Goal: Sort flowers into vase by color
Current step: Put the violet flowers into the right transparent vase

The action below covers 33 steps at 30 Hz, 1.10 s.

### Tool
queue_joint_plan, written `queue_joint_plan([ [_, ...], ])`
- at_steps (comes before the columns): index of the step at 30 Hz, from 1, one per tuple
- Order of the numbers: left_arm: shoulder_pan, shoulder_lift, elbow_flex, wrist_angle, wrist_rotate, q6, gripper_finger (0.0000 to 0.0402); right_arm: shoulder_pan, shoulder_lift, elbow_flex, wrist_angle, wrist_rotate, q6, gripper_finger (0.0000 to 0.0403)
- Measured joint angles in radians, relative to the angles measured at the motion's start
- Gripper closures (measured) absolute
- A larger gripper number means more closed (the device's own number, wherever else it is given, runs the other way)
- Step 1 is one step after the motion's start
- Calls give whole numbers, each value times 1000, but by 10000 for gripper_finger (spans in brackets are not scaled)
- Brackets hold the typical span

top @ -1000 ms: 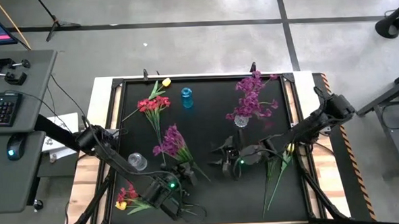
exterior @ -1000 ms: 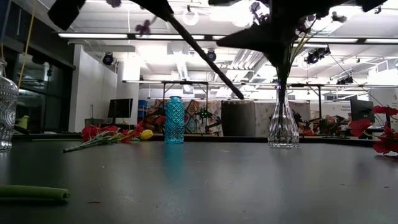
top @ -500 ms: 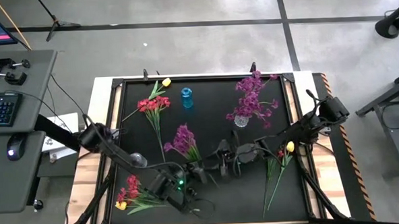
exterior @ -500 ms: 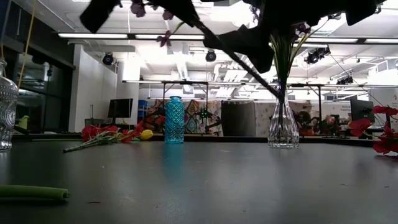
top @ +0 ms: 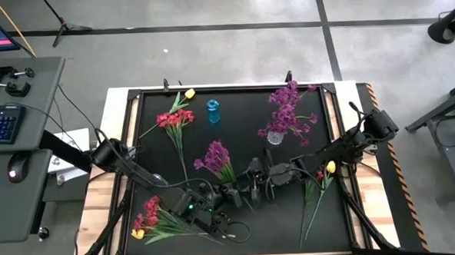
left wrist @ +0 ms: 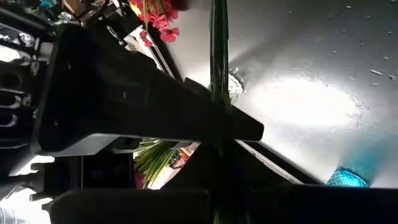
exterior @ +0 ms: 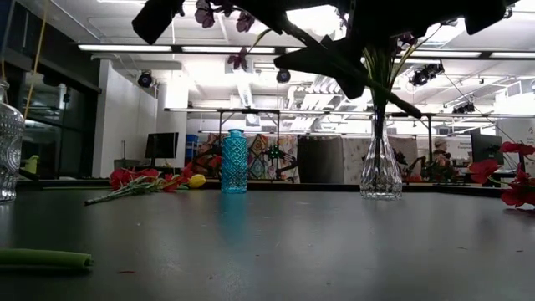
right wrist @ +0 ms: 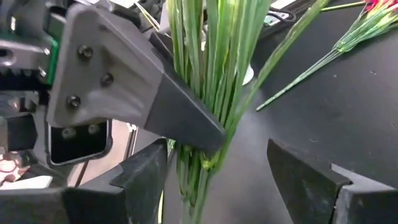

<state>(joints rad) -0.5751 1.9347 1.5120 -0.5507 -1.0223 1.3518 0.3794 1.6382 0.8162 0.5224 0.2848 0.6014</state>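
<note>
Low view: arms silhouetted, flowers (exterior: 219, 12) cropped

Table (top: 235, 119) matt black; vases clear (exterior: 381, 171) and blue (exterior: 234, 162) faceted glass; tool (right wrist: 193, 134) matt plastic.

Purple bunch (top: 216, 156) held by the left tool only, mid-table.

Overhead; table-level; two close, perhaps tilted, wrist views
</note>
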Motion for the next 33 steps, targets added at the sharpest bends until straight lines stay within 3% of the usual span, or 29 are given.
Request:
queue_joint_plan([
  [6, 13, 0, 0, 4, 5, 6, 401, 0, 0, 0, -2, 11, -8, 182],
  [16, 26, 0, 0, 16, 46, 26, 401, 2, 0, 0, -11, 25, -34, 383],
  [22, 27, 0, 0, 20, 38, 1, 385, 2, 0, 0, -11, 28, -34, 382],
  [33, 22, 0, 1, 27, -61, -209, 253, 0, -30, 0, -12, 55, -62, 400],
])
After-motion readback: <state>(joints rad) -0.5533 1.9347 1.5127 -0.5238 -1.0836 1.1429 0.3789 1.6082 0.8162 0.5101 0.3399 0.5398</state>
